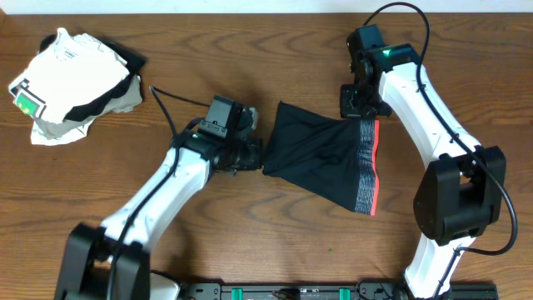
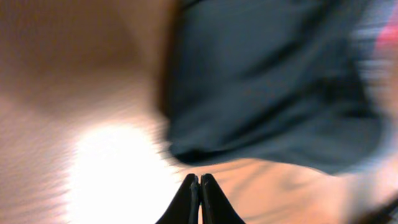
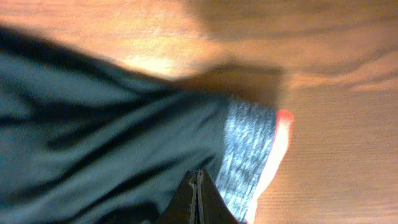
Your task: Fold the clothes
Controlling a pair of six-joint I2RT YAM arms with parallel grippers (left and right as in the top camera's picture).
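**Q:** Where were the soft black fabric shorts (image 1: 321,158)?
**A:** Bunched above the wooden desk (image 1: 250,50), their grey waistband (image 1: 368,167) edged in red-orange.
**Q:** And the claws?
**A:** Both were clenched. The left claw (image 1: 255,157) was at the shorts' left hem, the right claw (image 1: 358,108) at their far edge beside the waistband. Whether either pinched fabric was unclear.

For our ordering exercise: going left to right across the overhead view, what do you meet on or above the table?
White garments → left gripper → shorts → waistband. The right gripper overlaps the shorts, so it is left out.
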